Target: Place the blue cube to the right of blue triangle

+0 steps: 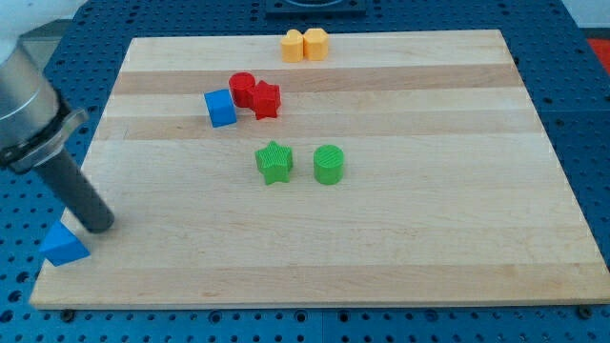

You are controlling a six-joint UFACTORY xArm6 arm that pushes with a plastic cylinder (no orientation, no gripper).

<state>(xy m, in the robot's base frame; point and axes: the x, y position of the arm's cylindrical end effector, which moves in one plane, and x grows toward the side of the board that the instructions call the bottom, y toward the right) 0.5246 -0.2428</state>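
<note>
The blue cube [219, 108] sits on the wooden board [381, 238] at the upper left of centre, touching the red cylinder [241, 89]. The blue triangle [64, 244] lies at the board's lower left edge. My tip [98, 225] rests on the board just right of and slightly above the blue triangle, very close to it. The rod slants up to the view's left edge. The tip is far below and left of the blue cube.
A red star [266, 99] touches the red cylinder's right side. A green star [274, 162] and a green cylinder [329, 164] sit mid-board. Two orange-yellow blocks [304, 45] stand at the top edge. Blue perforated table surrounds the board.
</note>
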